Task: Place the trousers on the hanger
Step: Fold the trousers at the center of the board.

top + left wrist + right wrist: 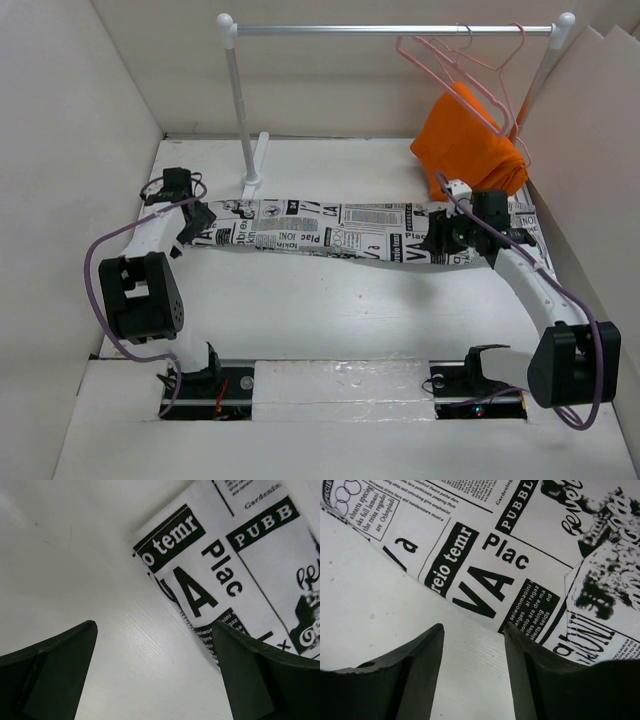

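The trousers (320, 230), white with black newspaper print, lie stretched flat across the table from left to right. My left gripper (192, 228) is open at their left end. In the left wrist view (154, 625) its jaws stand wide over bare table, and the right finger overlaps the trousers' edge (240, 570). My right gripper (440, 240) is open near their right end. In the right wrist view (474, 627) bare table shows between its jaws, and the trousers (520, 545) lie just ahead. The pale pink hanger (430, 58) hangs empty on the rail at the back right.
A white clothes rail (390, 30) on two posts stands at the back; its left post foot (255, 165) is just behind the trousers. An orange cloth (470, 140) hangs on a second thin hanger (505, 75). White walls enclose the table on the left, back and right.
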You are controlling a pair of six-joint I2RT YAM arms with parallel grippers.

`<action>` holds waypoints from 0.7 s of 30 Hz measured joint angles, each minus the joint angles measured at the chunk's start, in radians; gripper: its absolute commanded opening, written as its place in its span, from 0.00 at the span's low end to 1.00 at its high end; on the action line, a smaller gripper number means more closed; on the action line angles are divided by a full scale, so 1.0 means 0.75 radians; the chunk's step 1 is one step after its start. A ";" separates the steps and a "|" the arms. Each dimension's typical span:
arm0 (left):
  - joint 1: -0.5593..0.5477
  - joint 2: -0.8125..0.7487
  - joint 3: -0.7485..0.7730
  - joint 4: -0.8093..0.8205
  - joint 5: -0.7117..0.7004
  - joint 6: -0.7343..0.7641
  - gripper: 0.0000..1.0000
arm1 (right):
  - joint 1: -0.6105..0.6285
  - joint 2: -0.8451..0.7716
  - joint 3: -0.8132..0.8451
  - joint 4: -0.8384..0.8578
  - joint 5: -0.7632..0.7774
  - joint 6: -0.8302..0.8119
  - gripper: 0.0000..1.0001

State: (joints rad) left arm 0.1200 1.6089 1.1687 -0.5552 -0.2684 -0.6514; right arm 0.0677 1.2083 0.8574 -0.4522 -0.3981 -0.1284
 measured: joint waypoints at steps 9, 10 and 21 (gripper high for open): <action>0.000 0.014 -0.218 0.149 0.128 -0.042 0.95 | -0.254 -0.079 -0.250 0.056 -0.026 0.155 0.71; 0.000 0.036 -0.222 0.165 0.139 -0.051 0.95 | -0.295 -0.078 -0.272 0.058 -0.033 0.172 0.71; 0.000 0.157 -0.161 0.277 0.105 -0.099 0.64 | -0.630 0.082 -0.464 0.446 -0.155 0.506 0.70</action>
State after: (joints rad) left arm 0.1200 1.7264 1.0481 -0.3477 -0.1898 -0.7258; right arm -0.4049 1.2697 0.5095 -0.1181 -0.5140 0.2508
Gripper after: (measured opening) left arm 0.757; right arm 0.753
